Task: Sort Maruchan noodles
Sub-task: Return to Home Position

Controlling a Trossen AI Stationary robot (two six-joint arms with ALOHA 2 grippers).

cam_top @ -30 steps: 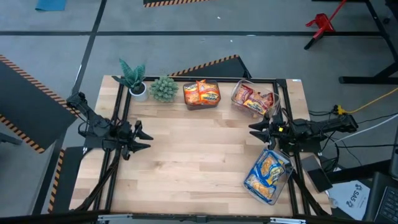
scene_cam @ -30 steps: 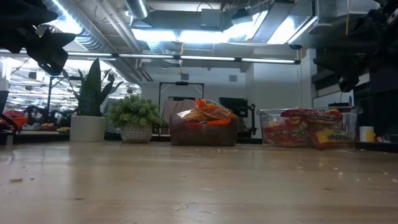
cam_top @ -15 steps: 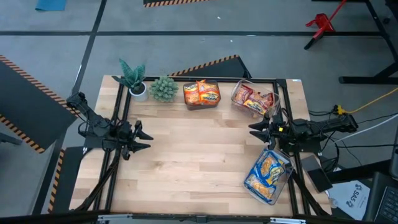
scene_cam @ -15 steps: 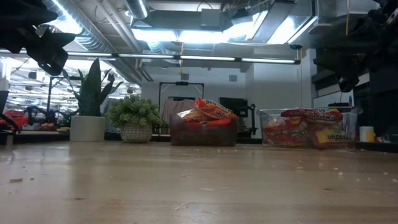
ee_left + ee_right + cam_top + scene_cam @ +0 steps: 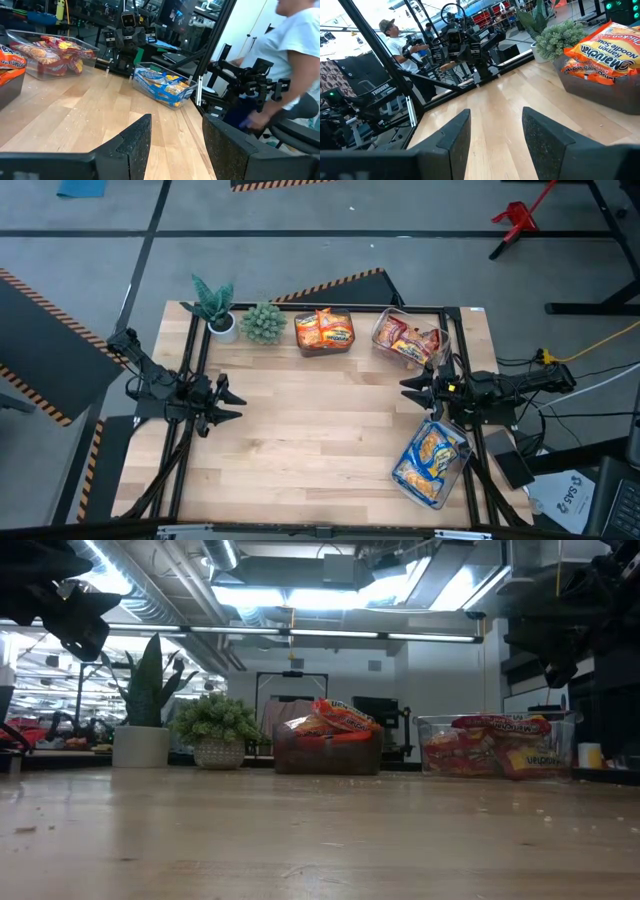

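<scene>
The Maruchan noodles lie in three bins. Orange packets (image 5: 324, 331) fill the bin at the far middle, red-brown packets (image 5: 408, 341) the bin at the far right, and blue-and-white packets (image 5: 430, 459) the bin at the near right. My left gripper (image 5: 232, 402) hovers open above the table's left side, pointing level toward the right, nothing between its fingers (image 5: 136, 142). My right gripper (image 5: 408, 389) hovers open at the right side, pointing level toward the left, between the red-brown and the blue bins, and it is empty too.
Two small green potted plants (image 5: 215, 308) (image 5: 263, 323) stand at the far left edge beside the orange bin. The middle of the wooden tabletop (image 5: 320, 425) lies bare. A black frame (image 5: 190, 360) borders the table. People show beyond the table in the wrist views.
</scene>
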